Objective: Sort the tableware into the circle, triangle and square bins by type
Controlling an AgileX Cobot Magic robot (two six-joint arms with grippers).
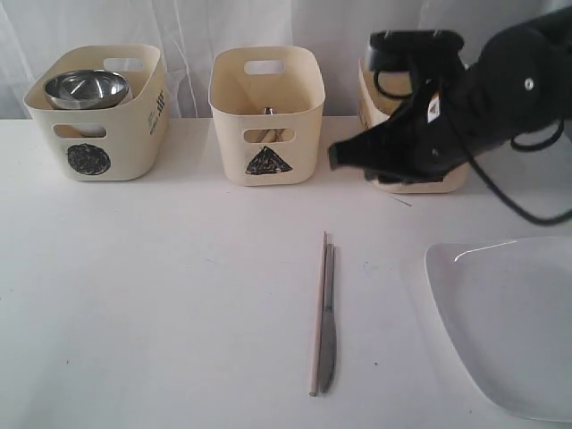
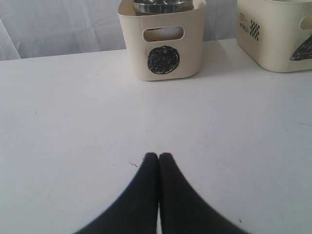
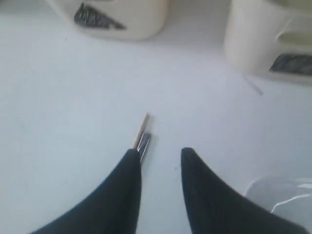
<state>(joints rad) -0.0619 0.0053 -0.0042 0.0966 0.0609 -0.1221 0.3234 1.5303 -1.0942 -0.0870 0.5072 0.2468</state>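
The left gripper [image 2: 158, 156], black jaws pressed together, points across the white table [image 2: 73, 122], with the circle bin [image 2: 131, 48] holding steel ware [image 2: 163, 5] at twelve o'clock from it and the triangle bin [image 2: 273, 44] at two.

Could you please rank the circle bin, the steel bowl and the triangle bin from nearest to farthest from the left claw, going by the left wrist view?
1. The circle bin, straight ahead of the left claw.
2. The steel bowl, sitting inside that bin, behind its front wall.
3. The triangle bin, next in the row, off to one side.
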